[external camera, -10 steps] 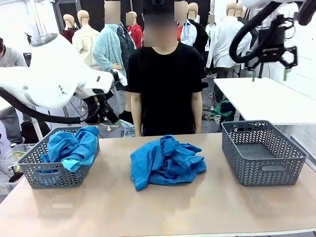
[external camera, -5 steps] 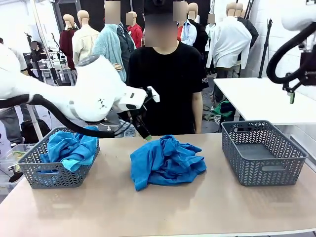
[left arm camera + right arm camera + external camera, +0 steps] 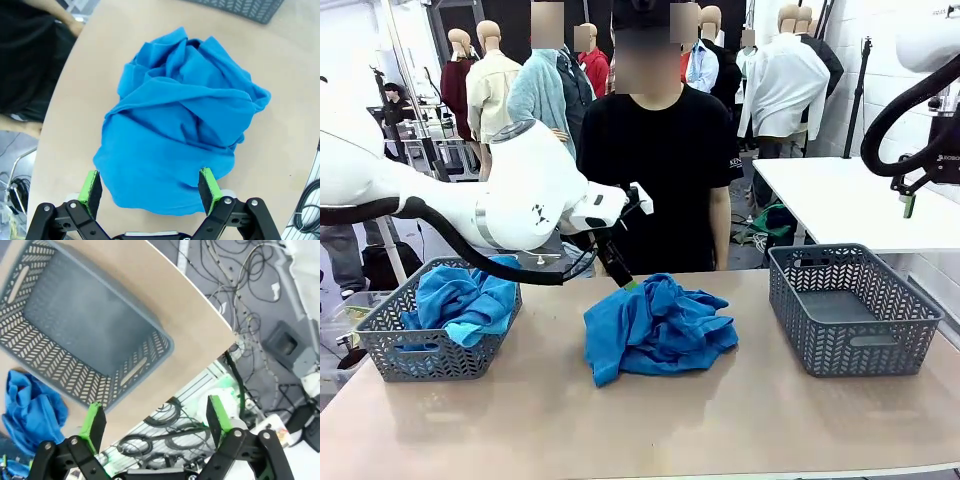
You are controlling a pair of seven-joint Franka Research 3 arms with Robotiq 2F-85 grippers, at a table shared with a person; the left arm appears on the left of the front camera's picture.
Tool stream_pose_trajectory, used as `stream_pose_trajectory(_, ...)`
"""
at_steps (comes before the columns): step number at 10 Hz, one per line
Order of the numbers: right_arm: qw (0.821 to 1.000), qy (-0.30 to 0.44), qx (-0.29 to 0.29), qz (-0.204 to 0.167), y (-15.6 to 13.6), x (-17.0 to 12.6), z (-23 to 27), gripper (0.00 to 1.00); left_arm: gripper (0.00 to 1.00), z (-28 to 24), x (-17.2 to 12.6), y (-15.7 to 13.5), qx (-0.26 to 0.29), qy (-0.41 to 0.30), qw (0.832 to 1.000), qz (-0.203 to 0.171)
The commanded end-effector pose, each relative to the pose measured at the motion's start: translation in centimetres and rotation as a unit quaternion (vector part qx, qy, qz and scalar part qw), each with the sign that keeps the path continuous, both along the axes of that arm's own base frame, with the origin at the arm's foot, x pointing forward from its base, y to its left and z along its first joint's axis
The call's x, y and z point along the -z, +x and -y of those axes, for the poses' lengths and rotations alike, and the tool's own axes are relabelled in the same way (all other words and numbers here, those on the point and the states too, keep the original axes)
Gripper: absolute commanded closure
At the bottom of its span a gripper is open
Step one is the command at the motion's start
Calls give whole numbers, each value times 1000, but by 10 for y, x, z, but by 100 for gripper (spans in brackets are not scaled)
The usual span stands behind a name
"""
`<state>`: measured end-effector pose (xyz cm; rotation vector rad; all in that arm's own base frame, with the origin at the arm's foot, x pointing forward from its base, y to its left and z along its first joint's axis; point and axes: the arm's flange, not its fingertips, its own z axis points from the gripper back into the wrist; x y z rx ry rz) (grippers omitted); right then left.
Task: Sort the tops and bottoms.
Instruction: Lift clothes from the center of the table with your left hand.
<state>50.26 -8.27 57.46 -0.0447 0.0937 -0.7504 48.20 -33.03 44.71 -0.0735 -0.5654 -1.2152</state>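
Far left of the empty grey basket (image 3: 840, 355), a second basket (image 3: 380, 355) stuffed with blue cloth (image 3: 460, 295). Left gripper (image 3: 623, 280) spread wide at the far edge of the crumpled blue tops (image 3: 655, 325), on the tabletop (image 3: 620, 430) left of that basket. Soft, light, limp: pinch a raised fold. Right gripper (image 3: 154, 421) likewise spread, high above it. Since a moment back, left gripper lower.

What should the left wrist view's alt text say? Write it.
The left claw, open, is poised over a crumpled bright blue top lying on the tan table. A grey basket shows at the top edge, a person in black at left.
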Motion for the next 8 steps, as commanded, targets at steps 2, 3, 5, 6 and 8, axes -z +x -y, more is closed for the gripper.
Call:
stream_pose_trajectory(2,1000,-11,-4,-6,0,-3,0,0,0,17,16,11,-5,22,999,-25)
stream_pose_trajectory(3,1000,-11,-4,-6,0,-3,0,0,0,17,18,14,-10,18,999,-31)
stream_pose_trajectory(5,1000,-11,-4,-6,0,-3,0,0,0,15,20,14,-2,11,999,-50)
stream_pose_trajectory(6,1000,-11,-4,-6,0,-3,0,0,0,17,25,15,4,13,998,-61)
stream_pose_trajectory(8,1000,-11,-4,-6,0,-3,0,0,0,19,30,16,16,13,997,-76)
